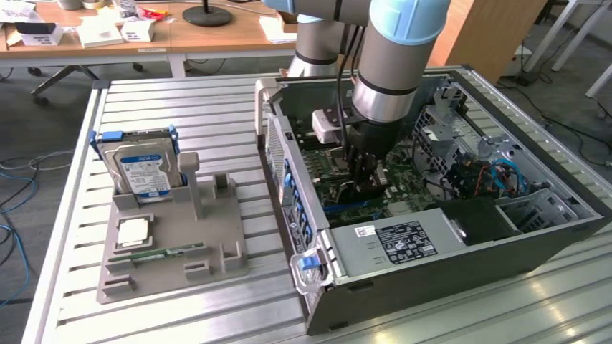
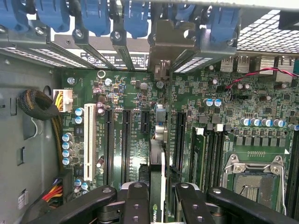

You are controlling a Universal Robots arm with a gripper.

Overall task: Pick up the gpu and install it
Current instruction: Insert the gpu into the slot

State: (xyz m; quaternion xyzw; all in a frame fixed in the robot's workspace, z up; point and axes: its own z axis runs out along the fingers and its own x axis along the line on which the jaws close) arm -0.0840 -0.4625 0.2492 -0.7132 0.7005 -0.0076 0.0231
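An open computer case [image 1: 535, 236] lies on its side on a slatted metal table [image 1: 172, 93]. In the exterior view, the robot arm reaches straight down into the case. Its gripper [image 1: 362, 183] sits low over the green motherboard [image 1: 335, 168], beside the grey power supply [image 1: 397, 240]. From this angle the arm and gripper hide what is between the fingers.

The wrist view looks along the gripper [image 2: 161, 191] and supplies that detail. Its two black fingers [image 2: 135, 200] are clenched on the gpu [image 2: 157, 163], which appears edge-on as a thin dark card between them. The card stands on edge over the motherboard [image 2: 233, 93], lined up with the long black expansion slots [image 2: 125, 140]. Its silver end bracket [image 2: 173, 39] is at the case's rear wall, among a row of blue clips [image 2: 135, 16]. Whether the card is pressed fully into a slot cannot be told. A white slot [image 2: 89, 135] and the processor socket [image 2: 254, 179] lie to either side.

At the exterior view's left, well apart from the case, a grey holder [image 1: 172, 244] carries a hard drive [image 1: 143, 168] standing upright. A processor chip [image 1: 134, 231] and a memory stick [image 1: 158, 252] lie flat on the same holder.
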